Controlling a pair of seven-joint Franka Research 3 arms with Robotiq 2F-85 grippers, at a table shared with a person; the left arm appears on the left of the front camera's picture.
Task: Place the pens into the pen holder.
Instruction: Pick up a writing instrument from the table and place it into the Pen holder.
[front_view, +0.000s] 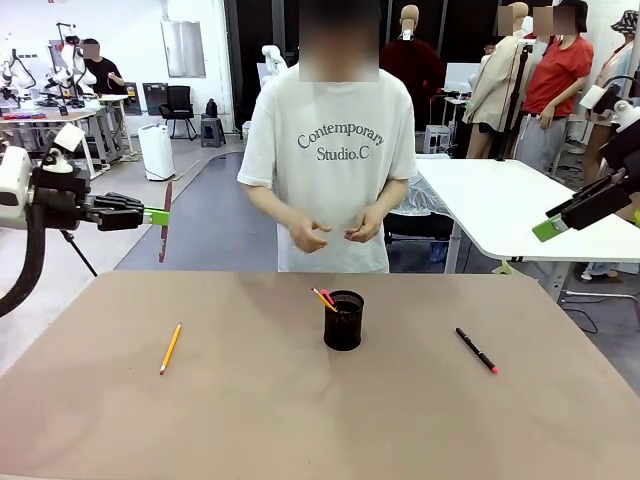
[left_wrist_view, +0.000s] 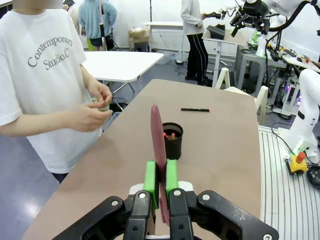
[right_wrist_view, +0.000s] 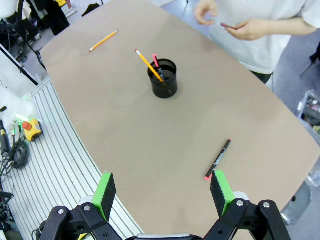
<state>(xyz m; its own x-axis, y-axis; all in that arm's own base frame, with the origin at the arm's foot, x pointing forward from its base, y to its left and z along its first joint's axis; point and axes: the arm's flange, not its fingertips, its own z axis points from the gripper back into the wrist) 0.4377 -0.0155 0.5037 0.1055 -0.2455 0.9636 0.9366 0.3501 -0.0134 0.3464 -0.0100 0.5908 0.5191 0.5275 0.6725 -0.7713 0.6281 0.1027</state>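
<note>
The left fingers (front_view: 155, 215) are clamped on the reddish-brown pen (front_view: 164, 222), held upright, high and well left of the pen holder (front_view: 343, 320). The right fingers (front_view: 548, 228) stand apart, empty, high to the holder's right. Hazard: two sticks lean inside the holder, so an incoming pen may strike them or the rim and tip it. A yellow pencil (front_view: 171, 348) lies on the tabletop (front_view: 250, 420) left of the holder, a black pen (front_view: 477, 350) right

Pen holder (front_view: 343, 322) on the table (front_view: 250, 420), pencil (front_view: 171, 348) left of it, pen (front_view: 477, 351) right
</note>
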